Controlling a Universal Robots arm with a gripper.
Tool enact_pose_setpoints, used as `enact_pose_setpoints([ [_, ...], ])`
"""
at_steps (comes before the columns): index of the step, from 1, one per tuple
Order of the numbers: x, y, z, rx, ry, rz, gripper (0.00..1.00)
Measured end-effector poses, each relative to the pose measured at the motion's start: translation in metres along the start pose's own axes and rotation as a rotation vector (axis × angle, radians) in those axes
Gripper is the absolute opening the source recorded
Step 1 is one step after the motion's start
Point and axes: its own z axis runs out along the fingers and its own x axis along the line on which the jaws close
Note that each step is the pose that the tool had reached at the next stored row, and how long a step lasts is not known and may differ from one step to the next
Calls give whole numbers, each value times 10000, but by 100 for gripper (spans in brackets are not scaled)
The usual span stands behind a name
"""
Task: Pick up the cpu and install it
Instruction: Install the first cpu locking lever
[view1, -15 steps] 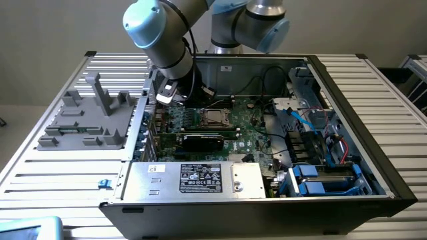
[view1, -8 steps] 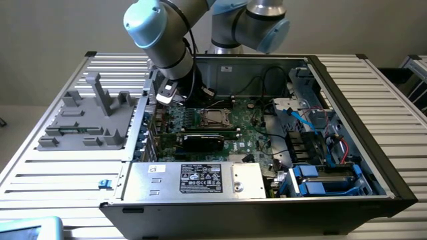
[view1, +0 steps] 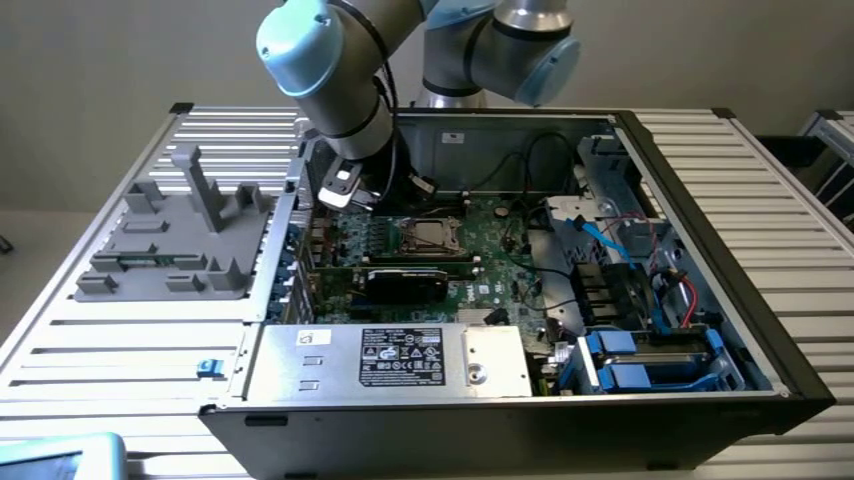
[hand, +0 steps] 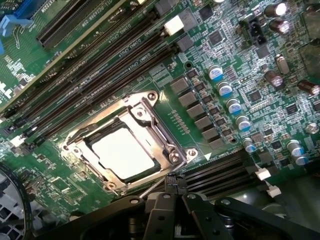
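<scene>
Wrist view: cpu (hand: 124, 154) seated in its socket (hand: 150, 107), gripper (hand: 172, 187) pressed together, empty, just beside. Exterior view adds the power supply (view1: 387, 357).

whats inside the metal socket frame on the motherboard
The cpu lies flat inside the socket frame, its silver top facing up. The frame's rim overlaps its edges, and the contacts beneath it are covered. The shut gripper hangs just beside the frame, holding nothing.

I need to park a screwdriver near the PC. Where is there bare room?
Free: the slatted table in front of the grey fixture, and the slats on the exterior view's right of the case. Crowded: inside the case around the cpu.
</scene>
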Motion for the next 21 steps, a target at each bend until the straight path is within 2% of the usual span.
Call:
enact_pose_setpoints([
  [10, 55, -32, 50, -13, 19, 61, 11],
  [21, 97, -48, 65, -90, -59, 108, 11],
])
